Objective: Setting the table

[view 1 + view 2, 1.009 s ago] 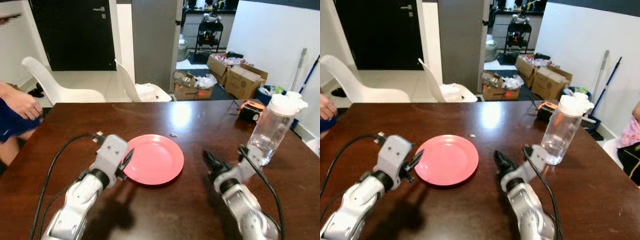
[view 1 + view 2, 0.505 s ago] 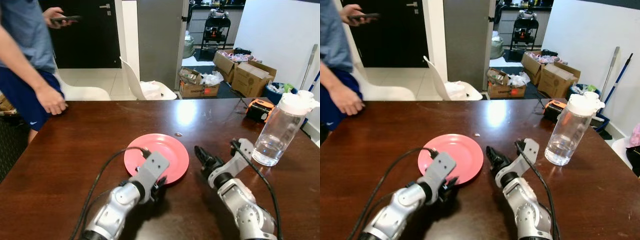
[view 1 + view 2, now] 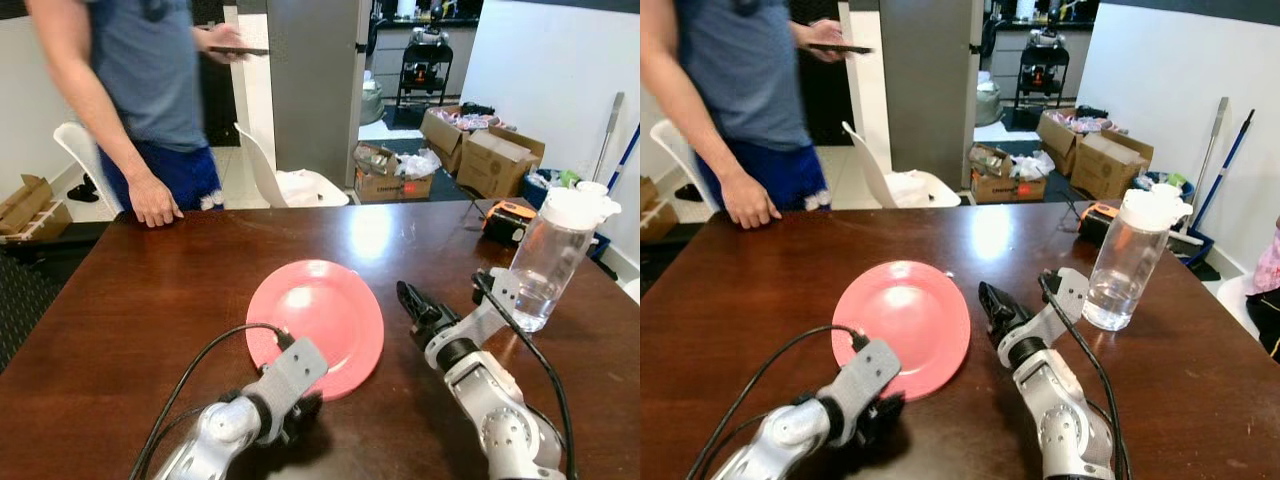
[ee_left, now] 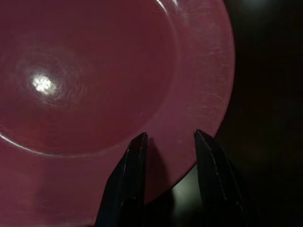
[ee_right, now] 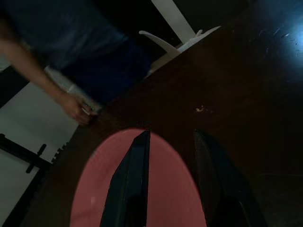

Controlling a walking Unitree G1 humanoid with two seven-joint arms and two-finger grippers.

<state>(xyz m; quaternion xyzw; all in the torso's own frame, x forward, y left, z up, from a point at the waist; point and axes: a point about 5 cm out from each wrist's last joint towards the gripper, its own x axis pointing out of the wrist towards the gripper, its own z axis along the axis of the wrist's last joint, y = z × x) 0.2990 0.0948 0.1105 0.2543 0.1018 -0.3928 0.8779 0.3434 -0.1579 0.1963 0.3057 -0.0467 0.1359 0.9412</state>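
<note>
Although a pink plate [image 3: 315, 323] lies on the worktop [image 3: 130, 300], the setting looks barely begun, with no cutlery or cup beside it. Left gripper [image 4: 168, 142] hangs over the plate's near rim, fingers spread, pinching nothing. Just right of the plate, right gripper [image 3: 413, 303] is also spread. Beyond it stands a water bottle [image 3: 553, 258]; a person [image 3: 150, 90] leans on the far edge.

- A round pink plate [image 3: 318, 318] lies tilted on the dark brown table [image 3: 150, 290], near the middle.
- It is smooth and shiny, with a bright spot of light on it.
- There is no food on it.
- A clear water bottle [image 3: 556, 258] with a white lid stands upright, well off to the plate's right.
</note>
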